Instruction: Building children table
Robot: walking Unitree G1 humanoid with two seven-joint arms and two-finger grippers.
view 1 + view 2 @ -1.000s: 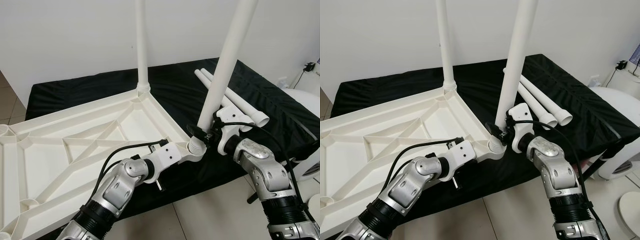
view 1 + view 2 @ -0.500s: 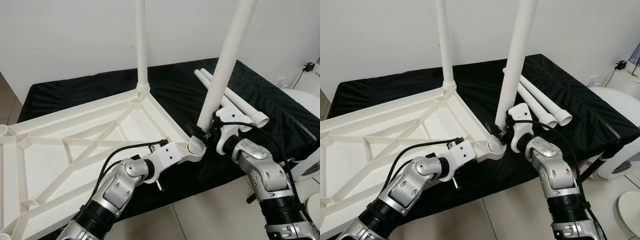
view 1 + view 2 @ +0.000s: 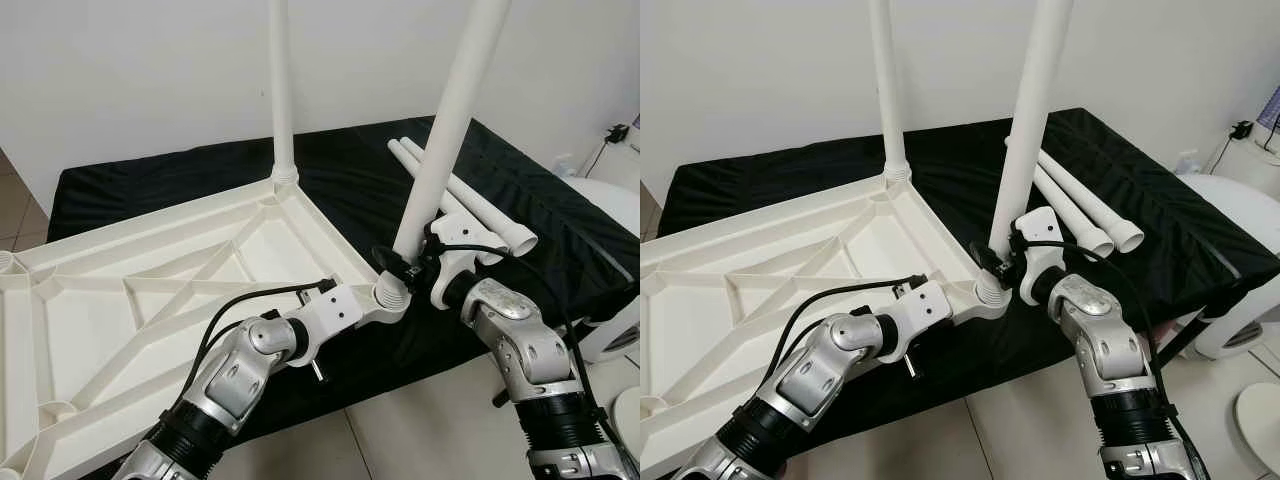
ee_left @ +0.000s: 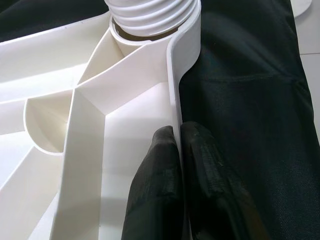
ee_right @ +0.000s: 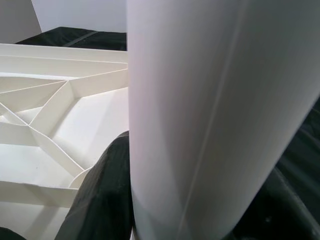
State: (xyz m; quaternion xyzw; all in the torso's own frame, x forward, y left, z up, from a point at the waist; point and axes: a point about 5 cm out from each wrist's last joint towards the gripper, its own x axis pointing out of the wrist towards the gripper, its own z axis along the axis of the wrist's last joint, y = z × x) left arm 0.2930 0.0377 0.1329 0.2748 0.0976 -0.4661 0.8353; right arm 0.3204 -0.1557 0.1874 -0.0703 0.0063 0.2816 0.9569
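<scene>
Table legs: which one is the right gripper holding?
The upright leg at the tabletop's near corner socket; right gripper clamps its base. Another stands at the far corner; two lie loose.

One white tabletop lies upside down, its ribbed underside showing, on one black cloth. Four white legs are in view. Two of them stand upright in the tabletop's corner sockets: one leg at the far corner and one leg at the near corner. The other two loose legs lie side by side on the cloth, just beyond the near corner. Two silver arms reach toward that near corner, each ending in one pincer: the left pincer and the right pincer.
</scene>
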